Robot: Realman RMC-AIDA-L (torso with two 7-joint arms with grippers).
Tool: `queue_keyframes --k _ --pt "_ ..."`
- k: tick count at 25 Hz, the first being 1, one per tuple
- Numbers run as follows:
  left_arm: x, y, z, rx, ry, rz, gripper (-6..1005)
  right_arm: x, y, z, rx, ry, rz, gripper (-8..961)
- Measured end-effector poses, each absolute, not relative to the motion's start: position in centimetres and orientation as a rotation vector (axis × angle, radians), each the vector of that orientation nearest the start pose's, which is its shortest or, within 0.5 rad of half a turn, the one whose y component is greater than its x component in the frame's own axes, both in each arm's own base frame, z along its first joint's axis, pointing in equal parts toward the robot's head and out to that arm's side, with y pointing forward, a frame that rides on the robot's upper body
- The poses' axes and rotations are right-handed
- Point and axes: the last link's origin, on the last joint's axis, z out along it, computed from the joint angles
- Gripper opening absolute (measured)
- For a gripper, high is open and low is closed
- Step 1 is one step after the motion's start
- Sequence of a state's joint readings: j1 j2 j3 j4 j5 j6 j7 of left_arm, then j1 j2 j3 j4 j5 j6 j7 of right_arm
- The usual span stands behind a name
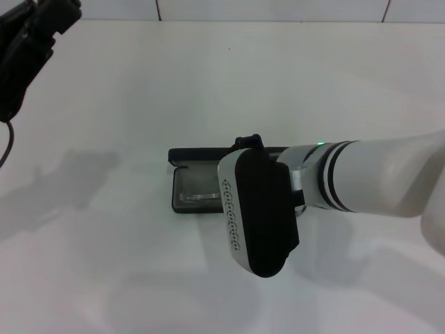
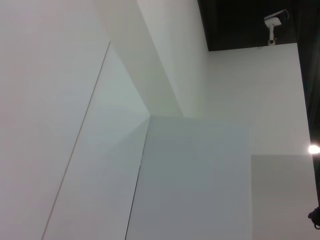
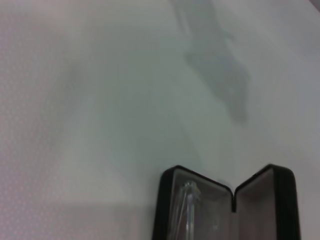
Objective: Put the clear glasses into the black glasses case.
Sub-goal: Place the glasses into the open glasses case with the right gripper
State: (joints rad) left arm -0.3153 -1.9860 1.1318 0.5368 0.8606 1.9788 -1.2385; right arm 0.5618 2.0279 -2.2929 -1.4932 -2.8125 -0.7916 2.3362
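The black glasses case [image 1: 201,152] lies open in the middle of the white table, with its lid raised at the far side. The clear glasses [image 1: 200,196] lie inside its grey-lined tray; in the right wrist view they are a faint transparent frame [image 3: 189,207] in the case [image 3: 163,200]. My right arm reaches in from the right, and its bulky wrist [image 1: 259,212] covers the case's right half. Only a dark tip of the right gripper [image 1: 248,142] shows at the case's back edge. My left gripper [image 1: 28,42] is parked high at the far left.
The white table [image 1: 104,264] spreads around the case, with a white tiled wall [image 1: 278,8] behind it. The left wrist view shows white walls and a dark ceiling.
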Motion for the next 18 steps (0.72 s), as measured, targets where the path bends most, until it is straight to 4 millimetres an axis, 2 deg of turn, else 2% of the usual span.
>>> queue_keyframes --k 18 --pt "-23.51 26.23 7.91 -2.23 -0.264 -1.817 133 8.47 29.16 -12.41 -2.586 -0.718 -0.344 242"
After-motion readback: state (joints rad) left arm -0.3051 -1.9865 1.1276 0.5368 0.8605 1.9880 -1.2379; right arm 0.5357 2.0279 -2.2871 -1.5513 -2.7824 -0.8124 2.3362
